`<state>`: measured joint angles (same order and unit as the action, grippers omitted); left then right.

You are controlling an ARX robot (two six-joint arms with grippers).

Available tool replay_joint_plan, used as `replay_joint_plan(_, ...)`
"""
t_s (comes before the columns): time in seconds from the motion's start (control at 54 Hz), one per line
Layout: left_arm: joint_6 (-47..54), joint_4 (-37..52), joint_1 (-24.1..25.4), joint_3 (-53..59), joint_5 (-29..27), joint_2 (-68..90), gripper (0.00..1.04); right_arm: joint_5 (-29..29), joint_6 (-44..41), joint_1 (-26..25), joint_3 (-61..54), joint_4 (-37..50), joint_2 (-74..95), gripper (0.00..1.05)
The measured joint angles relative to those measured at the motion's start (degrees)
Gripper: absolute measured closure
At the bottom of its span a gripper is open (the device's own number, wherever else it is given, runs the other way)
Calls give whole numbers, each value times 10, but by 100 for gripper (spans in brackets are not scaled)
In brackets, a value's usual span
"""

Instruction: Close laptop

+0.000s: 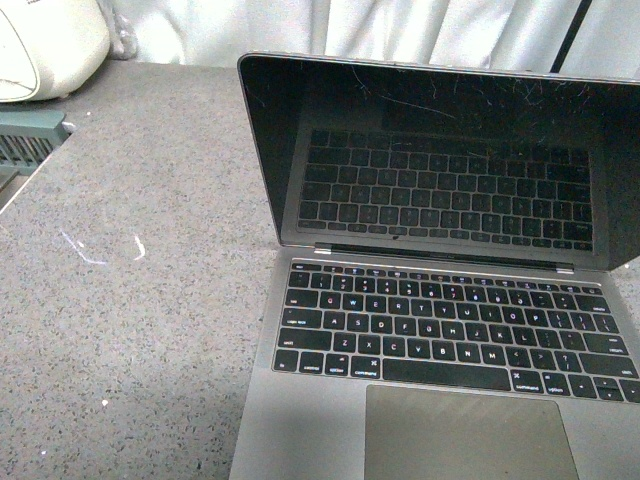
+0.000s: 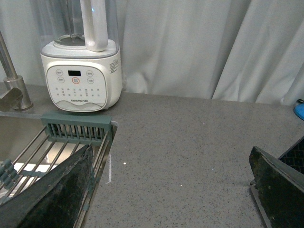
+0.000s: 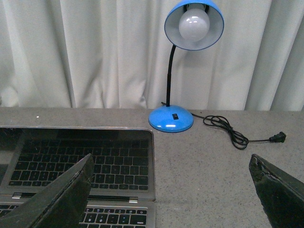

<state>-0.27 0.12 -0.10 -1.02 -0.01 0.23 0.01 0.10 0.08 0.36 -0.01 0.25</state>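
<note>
The laptop (image 1: 440, 330) stands open on the grey speckled counter at the right of the front view. It is space-grey with black keys, a big trackpad and a scratched dark screen that mirrors the keyboard. Neither arm shows in the front view. In the right wrist view the laptop (image 3: 80, 161) lies below and to one side of my right gripper (image 3: 171, 190), which is open and empty above the bare counter. My left gripper (image 2: 173, 187) is open and empty over bare counter, with a corner of the laptop (image 2: 297, 154) at the frame's edge.
A white blender (image 2: 83, 71) stands by a sink with a green-grey drain rack (image 2: 78, 128) and a tap (image 2: 12, 80); it shows at the far left in the front view (image 1: 45, 45). A blue desk lamp (image 3: 183, 61) with a black cord (image 3: 232, 133) stands behind the laptop. White curtains back the counter.
</note>
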Motion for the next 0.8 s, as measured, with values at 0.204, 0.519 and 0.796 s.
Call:
replay_joint_plan(0.204,0,0,0,0,0,0,6,0,0,0,0,0,0,9)
replay_joint_plan(0.519,0,0,0,0,0,0,6,0,0,0,0,0,0,9)
replay_joint_plan(0.796,0,0,0,0,0,0,6,0,0,0,0,0,0,9)
